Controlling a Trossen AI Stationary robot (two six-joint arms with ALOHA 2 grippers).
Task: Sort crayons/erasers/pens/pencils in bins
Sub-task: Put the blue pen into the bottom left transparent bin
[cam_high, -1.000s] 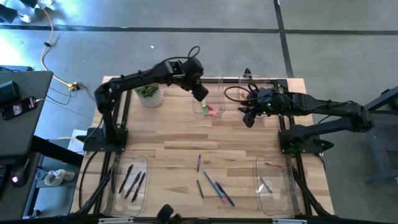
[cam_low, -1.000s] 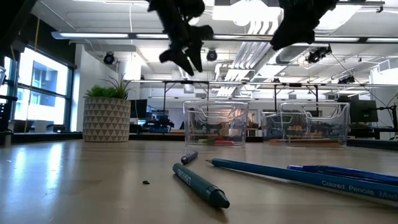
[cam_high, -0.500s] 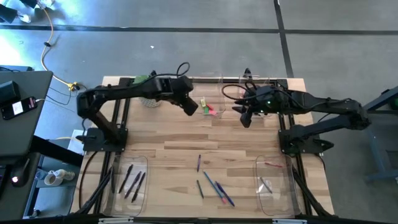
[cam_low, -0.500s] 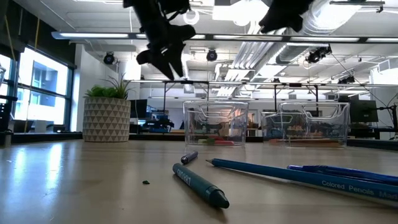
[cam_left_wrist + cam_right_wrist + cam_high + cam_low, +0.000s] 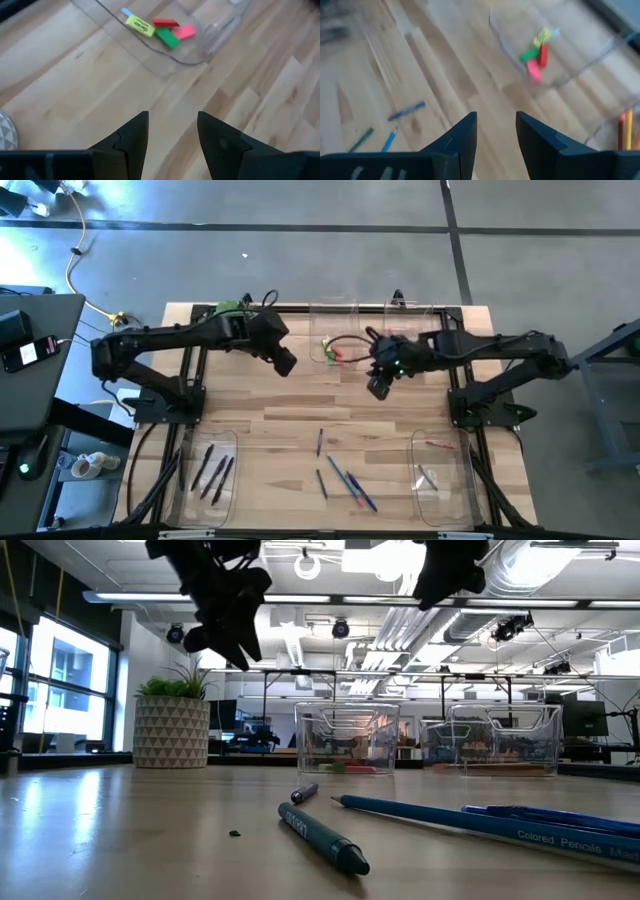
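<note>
Wood worktop [image 5: 290,410]: loose coloured pencils [image 5: 345,477] lie near the front edge.
Feel: light, thin, stiff, roll easily; pinch one at its middle.
Erasers [image 5: 160,31]: in a back bin [image 5: 150,60].
Left gripper [image 5: 170,132]: fingers apart, empty, above the worktop.
Right gripper [image 5: 495,130]: apart, empty, beside that bin.

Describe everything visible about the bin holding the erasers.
The bin is a clear plastic rectangular tray with rounded corners, standing flat on the wooden table near its far edge, beside a second clear bin. Four erasers lie bunched at one end: yellow-green, red, green and pink. Neither tool touches it.
</note>
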